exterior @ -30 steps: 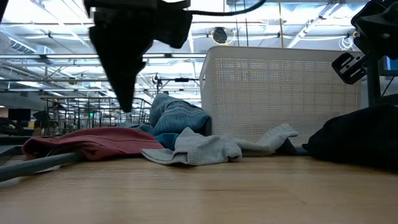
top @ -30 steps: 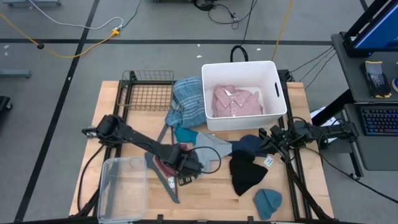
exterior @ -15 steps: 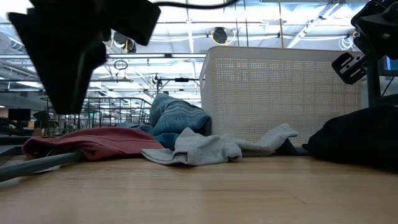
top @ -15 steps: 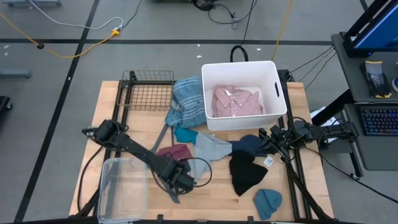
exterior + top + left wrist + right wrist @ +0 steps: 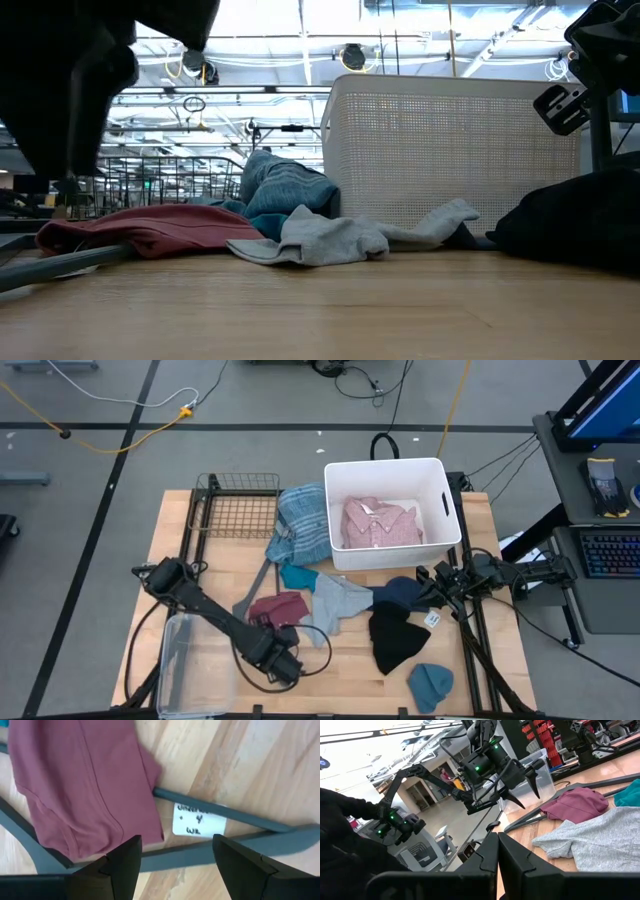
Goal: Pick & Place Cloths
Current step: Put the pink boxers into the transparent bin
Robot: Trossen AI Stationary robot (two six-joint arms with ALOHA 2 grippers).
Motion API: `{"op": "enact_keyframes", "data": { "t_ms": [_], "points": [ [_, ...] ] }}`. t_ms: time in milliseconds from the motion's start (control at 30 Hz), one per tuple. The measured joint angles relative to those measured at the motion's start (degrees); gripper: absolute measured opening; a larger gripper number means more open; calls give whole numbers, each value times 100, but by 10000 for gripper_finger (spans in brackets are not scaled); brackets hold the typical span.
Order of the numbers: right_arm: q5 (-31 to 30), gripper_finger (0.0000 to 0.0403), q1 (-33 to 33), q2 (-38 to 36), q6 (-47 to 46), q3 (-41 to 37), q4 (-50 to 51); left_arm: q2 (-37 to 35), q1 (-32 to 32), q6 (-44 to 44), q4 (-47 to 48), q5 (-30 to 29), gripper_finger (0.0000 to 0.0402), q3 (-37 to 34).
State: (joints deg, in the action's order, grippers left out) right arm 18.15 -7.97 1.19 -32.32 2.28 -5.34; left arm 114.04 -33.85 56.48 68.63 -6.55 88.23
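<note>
Two left fingers (image 5: 120, 865) spread wide, empty | maroon piece (image 5: 85, 785) just beyond, apart

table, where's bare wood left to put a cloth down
Bare table runs along the front edge, between the left gripper and the black beanie. The strip between the wire rack and the clear bin is also bare. Cloths crowd the space in front of the white tub.
</note>
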Motion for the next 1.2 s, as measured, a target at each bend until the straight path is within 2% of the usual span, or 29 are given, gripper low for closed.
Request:
{"op": "enact_keyframes", "data": {
  "t_ms": [267, 500, 733, 1067, 1200],
  "points": [
    [0, 4, -2, 0, 1, -1, 1, -9, -36, 76, -186, -206, 248, -148],
    [0, 4, -2, 2, 0, 0, 0, -9, -25, 524, -488, 101, 248, -660],
    [0, 4, -2, 2, 0, 0, 2, -9, -25, 581, -1065, 45, 248, -893],
    [0, 4, -2, 2, -2, 0, 2, -32, -25, 582, -1425, 9, 248, -1305],
    [0, 4, -2, 2, -58, 0, 2, -37, -14, 563, -1555, 13, 231, -1355]
  ]
}}
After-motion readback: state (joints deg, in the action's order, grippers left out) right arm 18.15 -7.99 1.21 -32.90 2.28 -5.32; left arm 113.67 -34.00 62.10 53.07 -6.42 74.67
